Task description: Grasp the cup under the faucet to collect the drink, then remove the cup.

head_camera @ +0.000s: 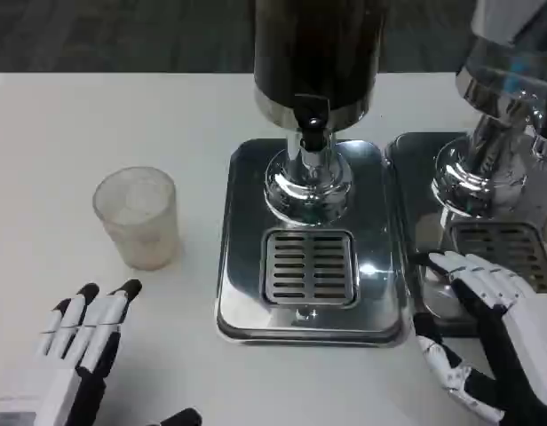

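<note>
White desk (105,115) carrying a chrome drink dispenser (311,182) with slotted drip tray (309,266), both empty hands, left (78,342) and right (487,328), fingers spread, and left of the tray a frosted translucent plastic cup (138,216), probably light, slippery, best gripped mid-wall.

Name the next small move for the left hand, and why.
Probably reach the left hand forward to grasp the cup: it stands upright on the table, left of the dispenser's drip tray, not yet under the faucet, and the hand holds nothing.
</note>
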